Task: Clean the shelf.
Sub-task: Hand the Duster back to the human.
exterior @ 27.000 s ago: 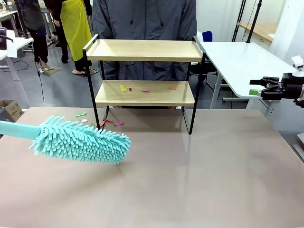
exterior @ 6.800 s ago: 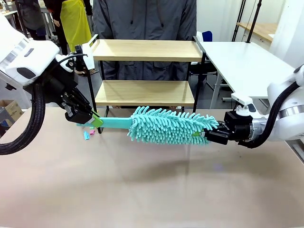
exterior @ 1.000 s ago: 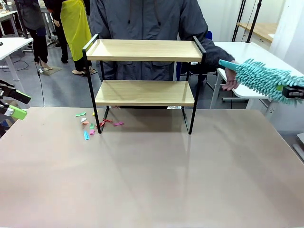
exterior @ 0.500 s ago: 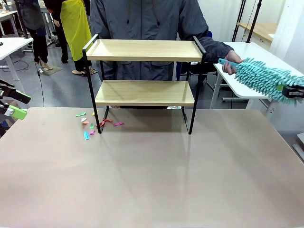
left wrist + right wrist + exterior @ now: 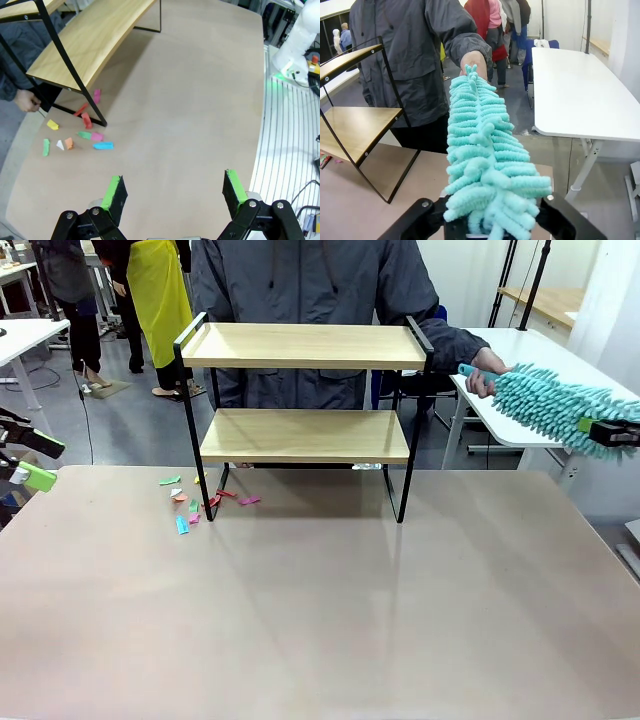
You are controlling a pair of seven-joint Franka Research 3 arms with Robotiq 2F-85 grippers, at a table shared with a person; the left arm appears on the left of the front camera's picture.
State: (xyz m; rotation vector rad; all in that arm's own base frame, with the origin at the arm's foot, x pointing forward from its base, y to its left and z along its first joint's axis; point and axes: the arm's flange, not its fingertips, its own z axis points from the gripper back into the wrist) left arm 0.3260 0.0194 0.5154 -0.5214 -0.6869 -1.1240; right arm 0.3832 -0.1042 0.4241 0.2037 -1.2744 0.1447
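Observation:
The shelf stands at the table's far middle, both wooden boards bare; in the left wrist view the shelf is at the upper left. Out past the table's right edge, my right gripper is part open around the tip of a teal fluffy duster. A person's hand grips the duster's handle end. In the right wrist view the duster runs from my right gripper up to that hand. My left gripper hangs open at the far left, seen open as the left gripper.
Several coloured paper scraps lie on the table by the shelf's left leg; the same scraps show from the left wrist. A white side table stands at the right. The person stands behind the shelf.
The person's hand has risen from below the duster's handle and closed on its end. The duster has moved out past the table's right edge. My left gripper has moved and opened.

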